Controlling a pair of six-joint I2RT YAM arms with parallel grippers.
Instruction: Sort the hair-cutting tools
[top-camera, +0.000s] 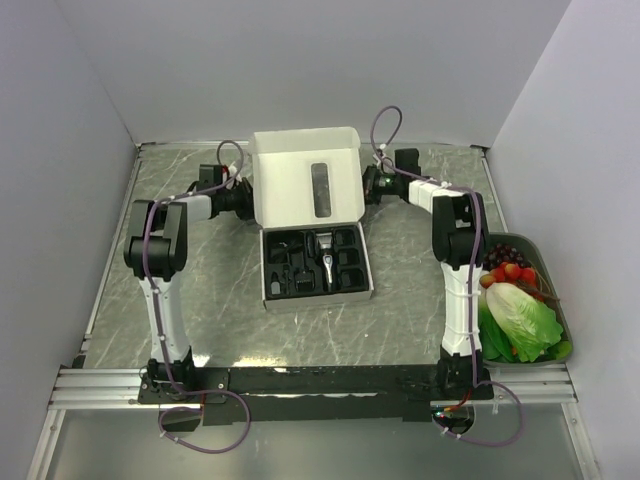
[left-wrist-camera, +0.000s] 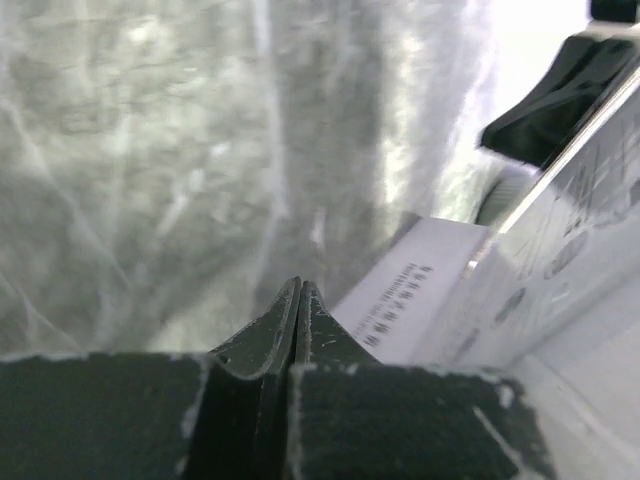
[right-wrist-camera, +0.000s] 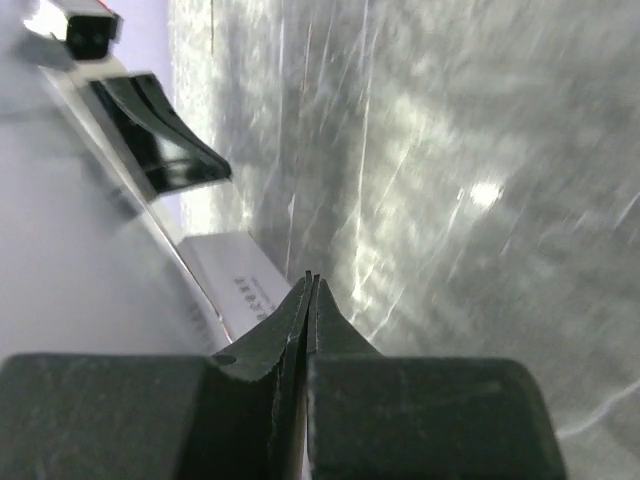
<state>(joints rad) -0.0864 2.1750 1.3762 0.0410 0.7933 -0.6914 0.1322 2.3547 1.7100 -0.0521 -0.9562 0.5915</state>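
We're looking down from high behind the near edge at the whole surface (top-camera: 400, 320); both wrist cams are skimming it close-up, each catching the white box (left-wrist-camera: 420, 285) from opposite sides.

The right gripper (right-wrist-camera: 310, 288), its two black fingers pressed tightly together, hangs above the grey marbled table (right-wrist-camera: 480, 150), just beside a white box (right-wrist-camera: 232, 278) with printed lettering.

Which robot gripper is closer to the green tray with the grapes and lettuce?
Right. The right gripper is beside the white box, on the side toward the green tray. The left gripper is on the box's other side, with the whole box between it and the tray.
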